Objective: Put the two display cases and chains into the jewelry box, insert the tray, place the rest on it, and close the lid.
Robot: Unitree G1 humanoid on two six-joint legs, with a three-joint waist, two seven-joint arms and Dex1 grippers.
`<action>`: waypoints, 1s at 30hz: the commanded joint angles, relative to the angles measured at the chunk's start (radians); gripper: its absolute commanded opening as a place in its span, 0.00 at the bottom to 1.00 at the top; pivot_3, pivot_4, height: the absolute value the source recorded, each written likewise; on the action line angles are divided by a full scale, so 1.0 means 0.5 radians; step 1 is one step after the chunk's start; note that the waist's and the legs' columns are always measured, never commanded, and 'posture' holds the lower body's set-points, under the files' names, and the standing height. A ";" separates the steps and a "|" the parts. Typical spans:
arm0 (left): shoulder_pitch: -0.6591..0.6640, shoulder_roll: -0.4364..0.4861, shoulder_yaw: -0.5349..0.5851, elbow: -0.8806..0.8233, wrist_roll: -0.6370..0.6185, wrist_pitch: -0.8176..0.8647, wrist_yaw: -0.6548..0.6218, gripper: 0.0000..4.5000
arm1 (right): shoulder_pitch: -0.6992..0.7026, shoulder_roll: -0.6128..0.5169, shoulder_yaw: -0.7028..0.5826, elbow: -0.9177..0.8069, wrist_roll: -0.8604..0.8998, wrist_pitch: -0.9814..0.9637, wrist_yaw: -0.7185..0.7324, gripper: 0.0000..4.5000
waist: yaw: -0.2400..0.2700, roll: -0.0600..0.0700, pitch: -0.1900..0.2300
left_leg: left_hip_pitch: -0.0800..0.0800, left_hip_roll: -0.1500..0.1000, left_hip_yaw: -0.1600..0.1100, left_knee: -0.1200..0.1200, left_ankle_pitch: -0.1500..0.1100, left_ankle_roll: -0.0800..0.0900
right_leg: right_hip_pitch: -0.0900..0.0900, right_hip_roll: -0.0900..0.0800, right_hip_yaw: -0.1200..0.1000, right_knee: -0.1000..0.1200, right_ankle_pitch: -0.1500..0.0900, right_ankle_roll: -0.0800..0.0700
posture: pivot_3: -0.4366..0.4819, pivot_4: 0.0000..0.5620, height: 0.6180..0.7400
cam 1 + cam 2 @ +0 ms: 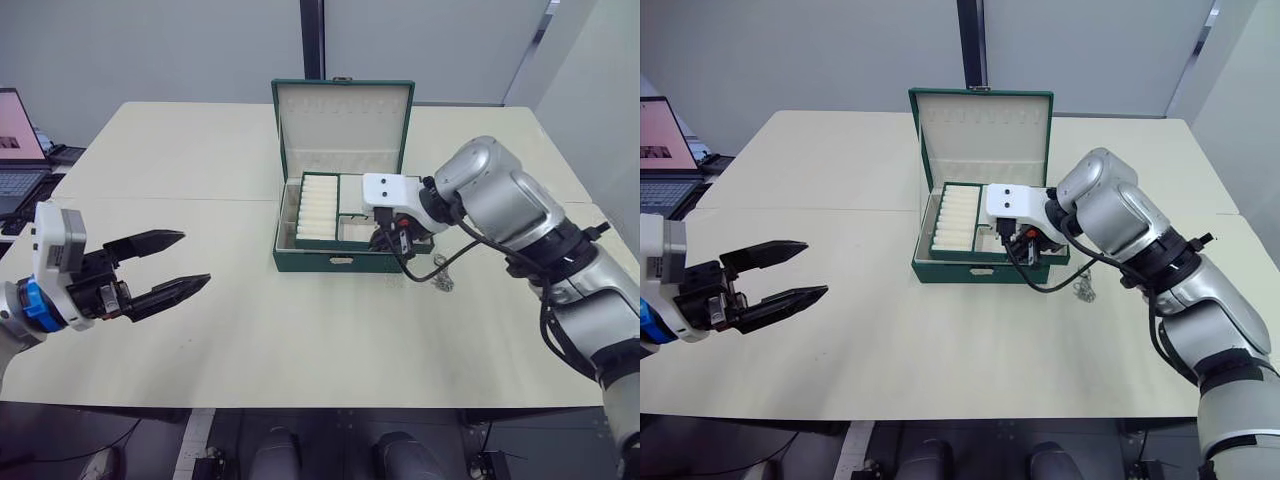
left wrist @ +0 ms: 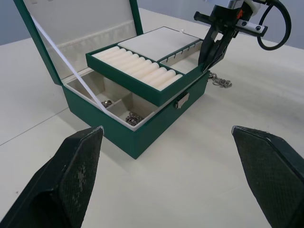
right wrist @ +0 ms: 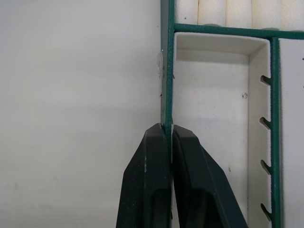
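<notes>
The dark green jewelry box [image 1: 330, 261] stands open mid-table with its lid [image 1: 340, 120] upright. The tray [image 2: 142, 71], ribbed strip and cream compartments, rests across the box top, shifted toward the robot's right. My right gripper [image 3: 171, 135] is shut on the tray's green rim near the middle of its front side. Below the tray, two chains [image 2: 107, 102] [image 2: 133, 118] lie in the box's uncovered compartments. A silver cluster, the rest [image 1: 441, 276], lies on the table just right of the box. The display cases are hidden. My left gripper [image 1: 170, 266] hovers open over the table's left, far from the box.
A laptop [image 1: 15, 150] with a lit screen sits off the table's left edge. The right arm's cable [image 1: 425, 268] hangs beside the box's right wall. The box's metal clasp [image 2: 181, 100] faces me.
</notes>
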 commanded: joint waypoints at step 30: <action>-0.067 0.062 0.104 -0.271 -0.166 0.198 0.208 1.00 | -0.221 0.389 -0.041 0.555 -0.155 -0.269 -0.018 0.00 | -0.006 -0.001 -0.001 | 0.000 0.000 -0.001 -0.001 0.001 -0.002 | 0.001 0.001 -0.001 0.001 0.000 0.000 | 0.48 0.27 1.00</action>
